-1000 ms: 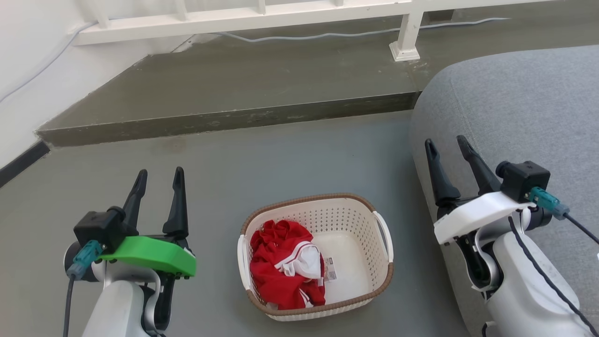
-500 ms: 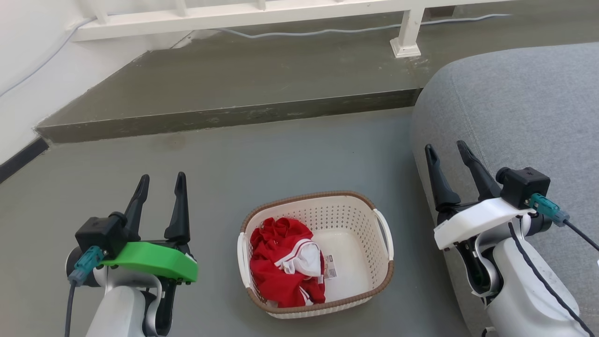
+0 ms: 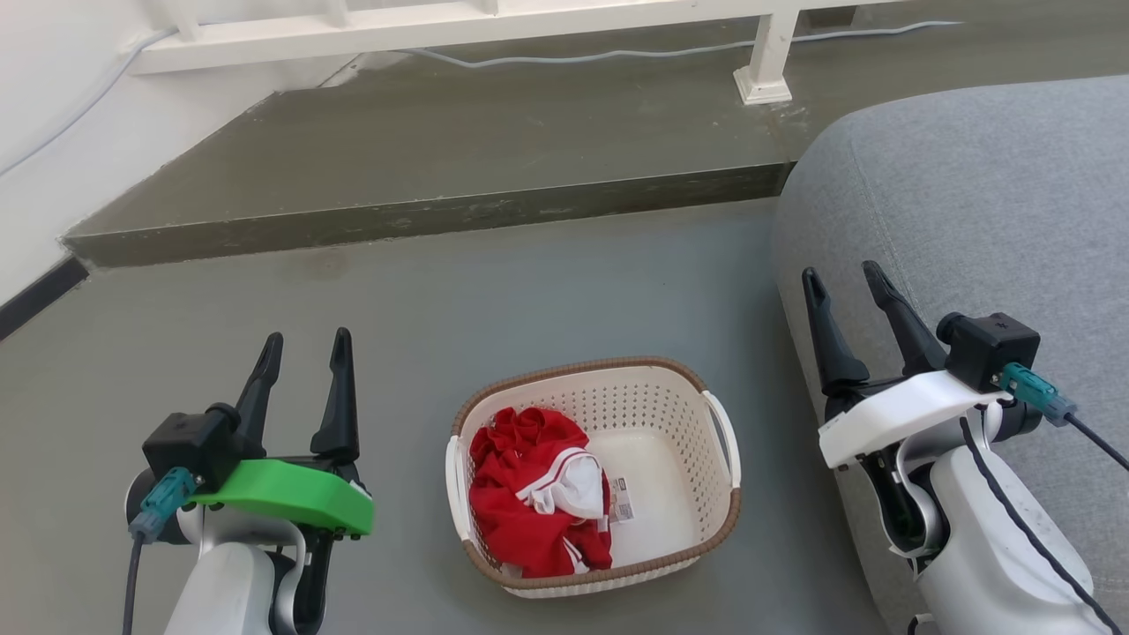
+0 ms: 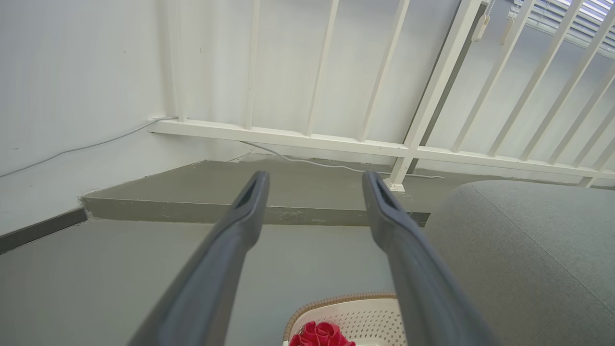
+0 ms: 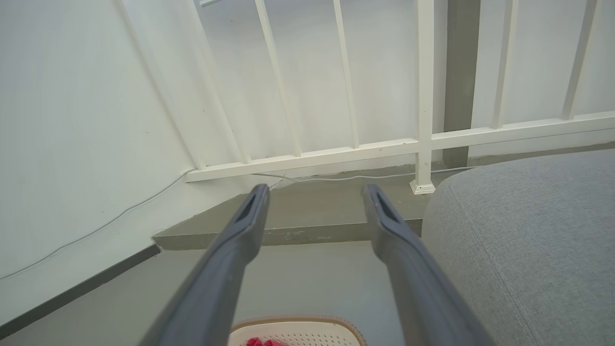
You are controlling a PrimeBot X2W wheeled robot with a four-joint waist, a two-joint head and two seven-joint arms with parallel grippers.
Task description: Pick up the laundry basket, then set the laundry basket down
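Note:
The laundry basket [image 3: 688, 432], cream-white and perforated with a brown rim and white side handles, sits on the grey floor between my two arms. A crumpled red and white garment [image 3: 534, 498] lies in its left half, beside a small label. My left gripper [image 3: 306, 347] is open and empty, up in the air to the left of the basket. On the other side my right gripper [image 3: 842, 275] is open too, holding nothing, in front of the sofa. The basket's far rim [image 4: 336, 302] peeks in at the bottom of the left wrist view, and its rim [image 5: 298, 321] in the right wrist view.
A grey sofa [image 3: 979, 203] fills the right side, close to the right arm. A raised concrete step [image 3: 423, 216] runs across behind the basket, with a white railing [image 3: 459, 31] and a pale cable [image 3: 617, 55] on it. A white wall [image 3: 53, 106] stands at the left.
The whole head view has shifted slightly, so the camera moved. Both grippers stay open and the basket rests where it was.

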